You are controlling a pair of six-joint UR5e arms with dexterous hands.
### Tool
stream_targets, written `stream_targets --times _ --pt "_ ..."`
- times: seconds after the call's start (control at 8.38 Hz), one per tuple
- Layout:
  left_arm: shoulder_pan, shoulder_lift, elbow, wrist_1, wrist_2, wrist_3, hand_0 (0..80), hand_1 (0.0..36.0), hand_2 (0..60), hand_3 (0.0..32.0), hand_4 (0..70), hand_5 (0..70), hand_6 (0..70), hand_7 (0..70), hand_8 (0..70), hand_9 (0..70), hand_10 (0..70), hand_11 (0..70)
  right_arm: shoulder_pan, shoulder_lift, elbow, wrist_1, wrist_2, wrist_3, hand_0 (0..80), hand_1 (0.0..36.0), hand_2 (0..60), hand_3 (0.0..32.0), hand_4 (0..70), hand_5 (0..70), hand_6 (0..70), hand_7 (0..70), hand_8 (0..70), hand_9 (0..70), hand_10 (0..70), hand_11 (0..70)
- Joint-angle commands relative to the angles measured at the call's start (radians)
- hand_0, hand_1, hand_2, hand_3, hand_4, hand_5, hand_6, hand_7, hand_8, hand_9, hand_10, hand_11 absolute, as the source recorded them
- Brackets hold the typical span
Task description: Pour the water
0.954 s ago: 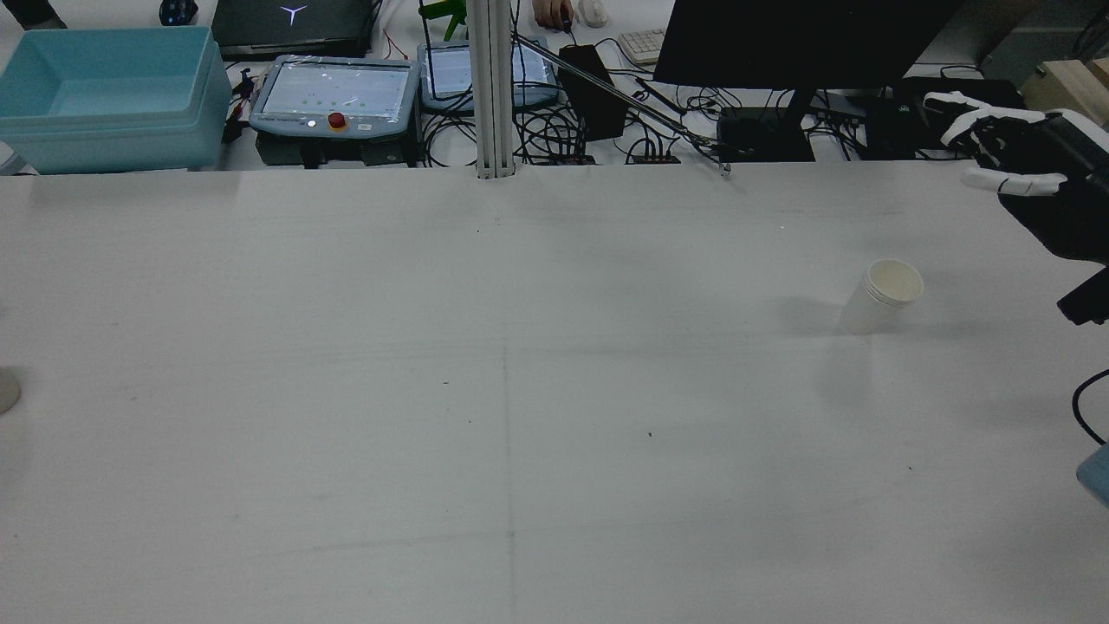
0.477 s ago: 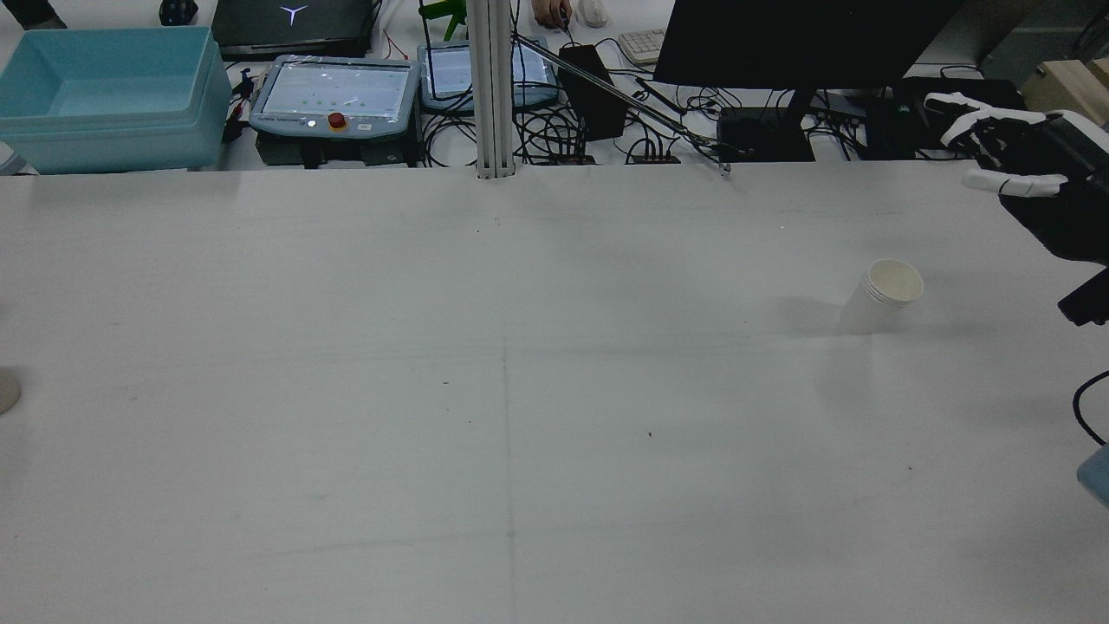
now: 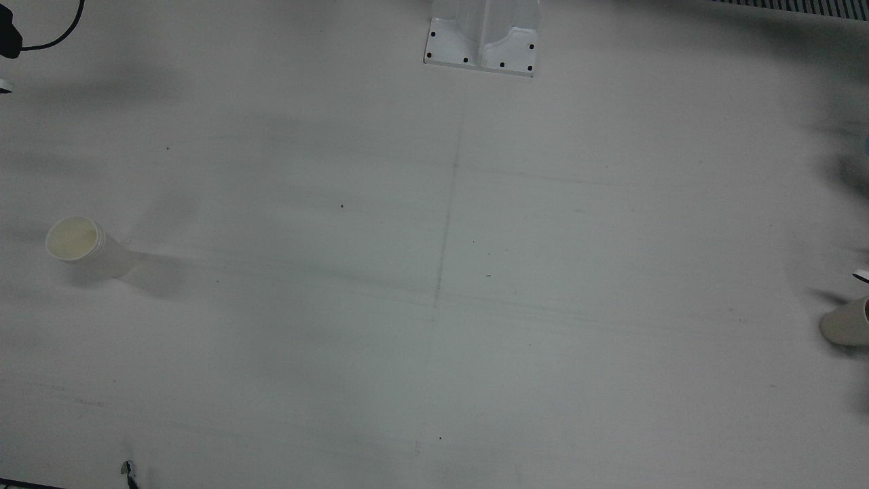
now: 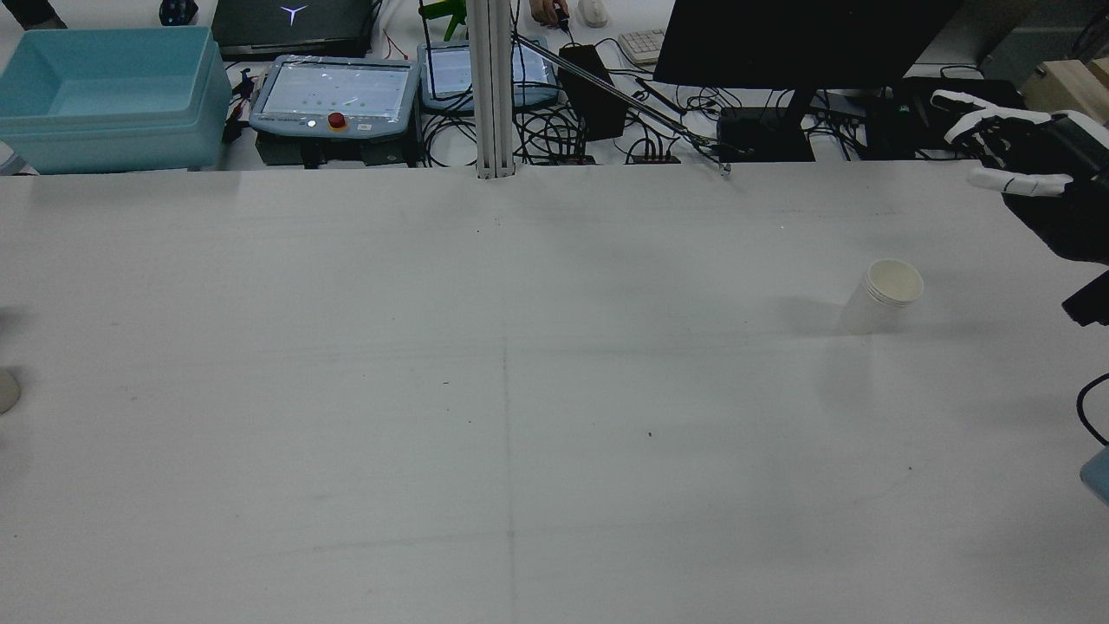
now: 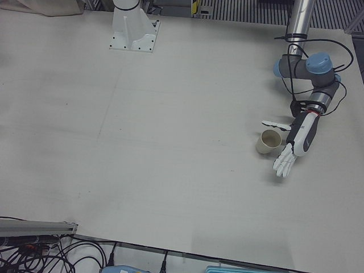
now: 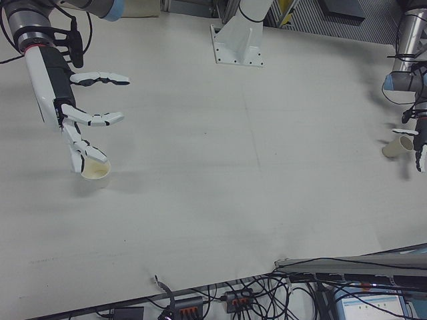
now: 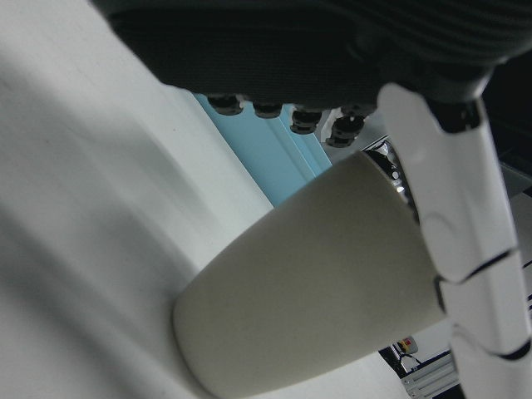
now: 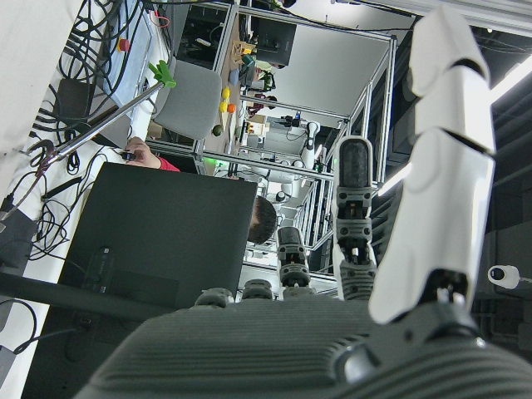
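A beige cup (image 5: 269, 141) stands on the white table (image 5: 170, 142) just beside the left hand (image 5: 293, 149), whose fingers (image 5: 282, 165) are spread and point level past it, holding nothing. Well apart on the other half, a white paper cup (image 6: 95, 173) stands below the right hand (image 6: 83, 123), which hangs above it with fingers apart and empty.
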Motion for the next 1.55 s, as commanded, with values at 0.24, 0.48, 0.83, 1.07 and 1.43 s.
stream_targets --times 0.24,0.48,0.83,1.07,1.43 --pt "0.006 -0.004 -0.002 0.025 -0.002 0.004 50.7 14.3 4.3 0.0 15.6 0.1 4.9 4.5 0.0 0.0 0.9 3.0 0.001 0.000 -0.001 0.000 -0.002 0.000 53.7 19.3 12.6 0.0 28.9 29.0 10.6 18.8 1.1 2.4 0.0 0.0" --pt "0.006 -0.016 -0.002 0.030 0.000 0.001 51.5 14.9 4.8 0.0 18.7 2.1 6.3 5.7 0.2 0.0 1.4 3.8 0.002 -0.010 0.001 0.000 -0.002 0.002 53.7 19.1 12.1 0.0 28.5 28.9 10.4 18.5 1.0 2.3 0.0 0.0" --pt "0.007 -0.030 -0.002 0.042 -0.002 -0.004 53.0 14.1 9.7 0.0 59.2 35.2 10.2 9.4 1.0 0.4 4.9 8.0 0.005 -0.019 0.002 0.002 -0.004 0.002 53.7 19.0 11.4 0.0 28.1 28.7 10.0 18.0 1.0 2.2 0.0 0.0" --pt "0.006 -0.030 -0.003 0.048 -0.002 -0.027 54.1 14.2 12.4 0.0 70.0 59.8 13.3 12.1 2.0 1.5 6.2 9.6 0.007 -0.037 0.019 0.002 -0.004 0.002 53.7 19.0 11.0 0.0 27.4 28.5 9.4 17.3 0.8 2.0 0.0 0.0" --pt "0.006 -0.030 -0.009 0.057 -0.012 -0.108 79.5 30.6 26.4 0.0 70.0 70.0 18.7 15.9 6.0 5.8 8.7 14.4 0.060 -0.065 0.032 0.003 -0.008 0.020 53.4 18.9 11.3 0.0 27.3 28.4 9.3 17.0 0.8 2.0 0.0 0.0"
